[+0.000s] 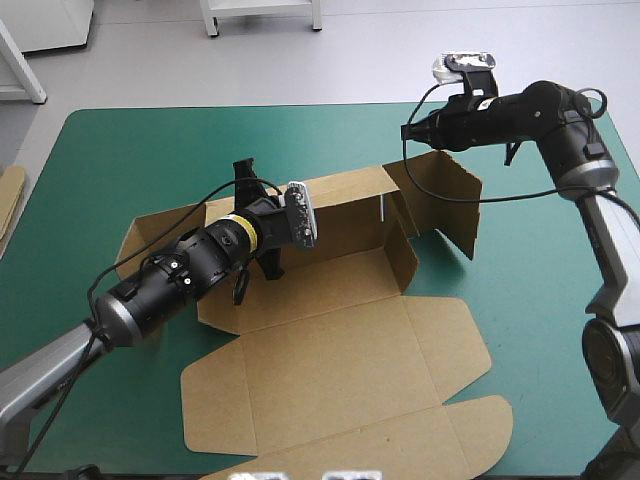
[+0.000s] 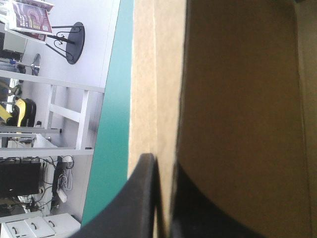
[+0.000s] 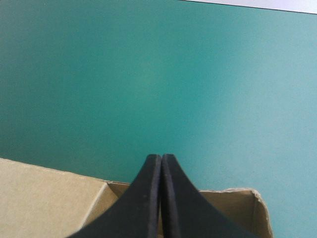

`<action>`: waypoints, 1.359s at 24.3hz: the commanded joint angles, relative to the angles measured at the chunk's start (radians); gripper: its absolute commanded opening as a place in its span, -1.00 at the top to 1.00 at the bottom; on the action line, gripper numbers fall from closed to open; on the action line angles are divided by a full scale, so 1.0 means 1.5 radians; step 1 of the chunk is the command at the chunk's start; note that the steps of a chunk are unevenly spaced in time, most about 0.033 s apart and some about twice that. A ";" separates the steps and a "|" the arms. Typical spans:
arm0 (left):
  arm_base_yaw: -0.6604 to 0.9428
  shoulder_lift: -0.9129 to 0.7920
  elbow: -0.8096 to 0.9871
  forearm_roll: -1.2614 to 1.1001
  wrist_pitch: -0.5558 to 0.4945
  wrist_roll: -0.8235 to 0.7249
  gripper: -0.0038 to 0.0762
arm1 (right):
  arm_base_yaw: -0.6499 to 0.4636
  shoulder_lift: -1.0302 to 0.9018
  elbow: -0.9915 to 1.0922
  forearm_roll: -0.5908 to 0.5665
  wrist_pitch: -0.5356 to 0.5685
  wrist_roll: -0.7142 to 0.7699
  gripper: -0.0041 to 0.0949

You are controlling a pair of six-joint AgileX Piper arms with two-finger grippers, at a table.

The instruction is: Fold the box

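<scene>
The brown box [image 1: 330,350] lies mid-table with its long back wall and right end flaps raised and its lid flat toward the front edge. My left gripper [image 1: 243,170] sits at the top edge of the back wall. In the left wrist view the left gripper [image 2: 163,163] is all but shut, with the box's board [image 2: 237,124] pinched between its fingers. My right gripper [image 1: 408,132] hovers just above the raised right end flap [image 1: 445,185], at the box's far right corner. In the right wrist view the right gripper [image 3: 161,157] is shut in a pointed arch, with the box [image 3: 44,193] beneath it.
The teal-green cover [image 1: 150,150] shows bare around the box on the far side and on both sides. An edge of more brown board [image 1: 10,195] shows at the table's left edge. The lid's tabs reach close to the front edge.
</scene>
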 commanded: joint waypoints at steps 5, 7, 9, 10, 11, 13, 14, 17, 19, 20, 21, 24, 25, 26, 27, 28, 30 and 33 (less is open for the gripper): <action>-0.002 0.018 0.003 -0.035 0.038 -0.033 0.93 | -0.002 0.034 -0.081 0.005 -0.012 0.017 0.92; -0.002 0.018 0.011 -0.033 0.040 -0.033 0.93 | -0.002 0.046 -0.094 0.006 -0.012 0.020 0.92; -0.002 0.018 0.026 -0.033 0.042 -0.033 0.93 | -0.002 0.062 -0.115 0.006 -0.011 0.022 0.92; -0.002 0.018 0.031 -0.031 0.042 -0.033 0.93 | -0.002 0.065 -0.117 0.006 -0.011 0.022 0.92; -0.002 0.018 0.040 -0.030 0.042 -0.036 0.93 | -0.002 0.073 -0.123 0.006 -0.008 0.022 0.92; -0.002 0.018 0.043 -0.030 0.040 -0.036 0.93 | -0.002 0.080 -0.125 0.003 0.004 0.022 0.92; -0.002 0.018 0.043 -0.030 0.037 -0.036 0.93 | -0.002 0.087 -0.125 0.003 0.017 0.022 0.92; -0.002 0.018 0.043 -0.030 0.036 -0.036 0.93 | -0.002 0.100 -0.125 -0.009 0.060 0.025 0.92; -0.002 0.018 0.043 -0.028 0.033 -0.036 0.93 | -0.002 0.103 -0.125 -0.018 0.076 0.026 0.92; -0.002 0.018 0.043 -0.028 0.031 -0.038 0.93 | -0.002 0.103 -0.125 -0.018 0.084 0.026 0.92; -0.002 0.018 0.043 -0.027 0.027 -0.043 0.93 | -0.002 0.102 -0.125 -0.019 0.095 0.026 0.92; 0.000 0.018 0.043 0.004 0.022 -0.070 0.93 | -0.002 0.101 -0.125 -0.025 0.144 0.026 0.92; 0.001 0.018 0.043 0.016 0.022 -0.079 0.93 | -0.002 0.101 -0.125 -0.027 0.160 0.026 0.92; 0.002 0.018 0.043 0.030 0.022 -0.093 0.93 | -0.002 0.101 -0.125 -0.028 0.171 0.026 0.92; 0.006 0.018 0.043 0.032 0.022 -0.102 0.93 | -0.002 0.101 -0.125 -0.028 0.182 0.026 0.92; 0.009 0.018 0.043 0.032 0.022 -0.103 0.93 | -0.002 0.101 -0.125 -0.028 0.192 0.025 0.92; 0.011 0.018 0.043 0.030 0.022 -0.103 0.93 | -0.002 0.099 -0.125 -0.030 0.207 0.023 0.92; 0.011 0.018 0.043 0.030 0.018 -0.104 0.92 | -0.003 0.094 -0.125 -0.030 0.215 0.019 0.92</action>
